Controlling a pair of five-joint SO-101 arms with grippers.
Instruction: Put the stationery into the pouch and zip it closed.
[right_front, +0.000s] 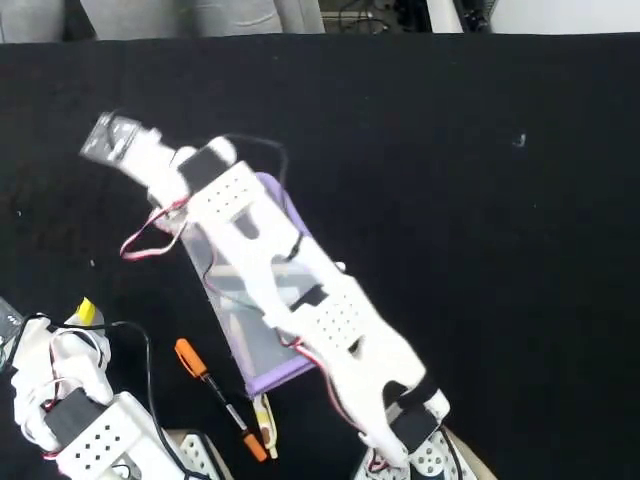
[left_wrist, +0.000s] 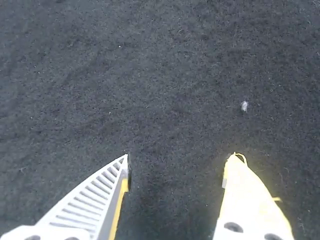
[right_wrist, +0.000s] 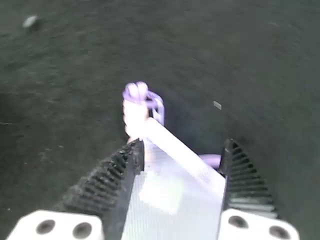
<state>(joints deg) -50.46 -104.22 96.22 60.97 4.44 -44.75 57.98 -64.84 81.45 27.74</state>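
The right arm stretches across the clear pouch (right_front: 240, 335) with a purple edge, which lies on the black table (right_front: 480, 200). The right gripper (right_wrist: 182, 152) has its dark fingers apart over the far end of the pouch, and the purple zipper pull (right_wrist: 136, 95) sits just ahead of them. The left gripper (left_wrist: 177, 162) hangs over bare cloth at the near left corner, fingers wide and holding nothing, and an orange pen (right_front: 215, 395) lies outside the pouch, just beside its near end.
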